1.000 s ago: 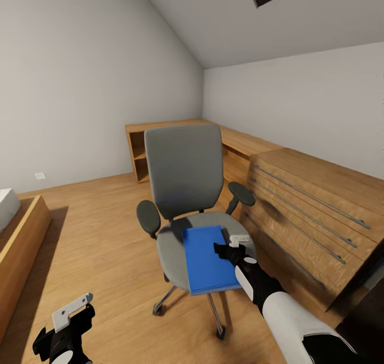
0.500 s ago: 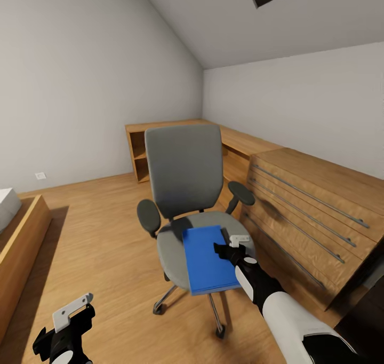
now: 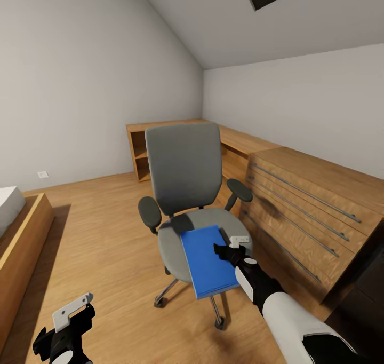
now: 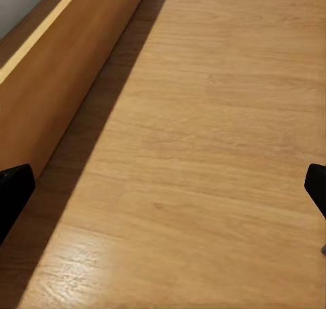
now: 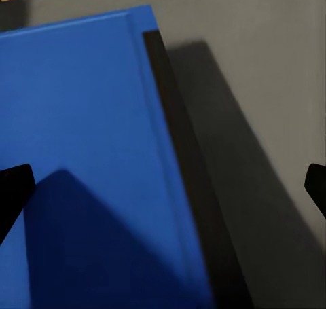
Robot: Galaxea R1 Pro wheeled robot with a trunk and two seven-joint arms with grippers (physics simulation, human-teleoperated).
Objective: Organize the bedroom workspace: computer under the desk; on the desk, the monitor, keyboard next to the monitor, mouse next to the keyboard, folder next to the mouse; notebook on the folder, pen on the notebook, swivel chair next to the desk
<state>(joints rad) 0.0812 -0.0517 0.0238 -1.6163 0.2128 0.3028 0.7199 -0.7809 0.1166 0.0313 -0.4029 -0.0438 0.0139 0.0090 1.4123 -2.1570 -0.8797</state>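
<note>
Blue folder [image 3: 208, 261] on swivel chair [image 3: 184, 177] seat, not yet lifted. Right gripper [image 3: 233, 245] poised at its right edge, jaws apart; left gripper [image 3: 68, 313] low over the floor [image 3: 106, 246], also apart. Slight camera shift within 1 second, nothing grasped; pickup pending.

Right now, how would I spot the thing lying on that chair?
Find the grey upholstered swivel chair beside the light wooden chest of drawers. On its seat lies a flat bright blue rectangular folder, the one vivid blue thing among grey and wood.
</note>
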